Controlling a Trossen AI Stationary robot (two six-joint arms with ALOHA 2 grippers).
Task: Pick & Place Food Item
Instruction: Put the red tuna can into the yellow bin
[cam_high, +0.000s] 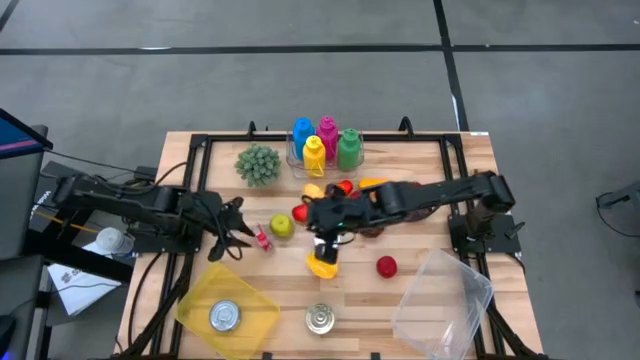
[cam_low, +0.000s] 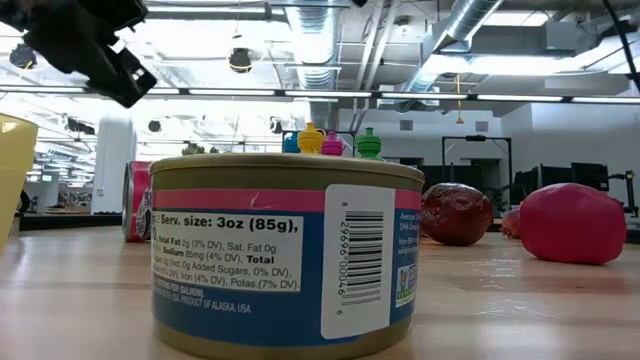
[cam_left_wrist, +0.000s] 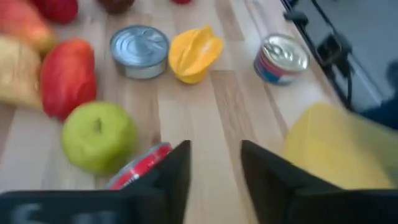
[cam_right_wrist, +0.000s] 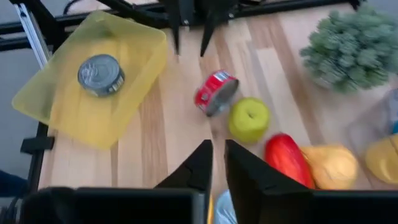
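Note:
Loose food items lie mid-table: a green apple (cam_high: 282, 226), a red can on its side (cam_high: 263, 238), a red pepper (cam_right_wrist: 287, 158), a yellow starfruit (cam_high: 322, 265) and a red fruit (cam_high: 386, 265). My left gripper (cam_left_wrist: 214, 155) hovers open left of the red can (cam_left_wrist: 140, 163), with nothing between its fingers. My right gripper (cam_right_wrist: 217, 149) hangs above the table between the apple (cam_right_wrist: 249, 119) and the starfruit (cam_left_wrist: 194, 53). Its fingers stand a narrow gap apart and hold nothing. A silver can (cam_left_wrist: 140, 50) stands upright below it.
A yellow tray (cam_high: 250, 300) with a can (cam_high: 225, 316) in it sits at the near left. A clear tub (cam_high: 445, 300) sits at the near right. Another can (cam_high: 320, 320) stands at the near edge. Coloured bottles (cam_high: 325, 145) and a green plant (cam_high: 258, 165) stand at the far side.

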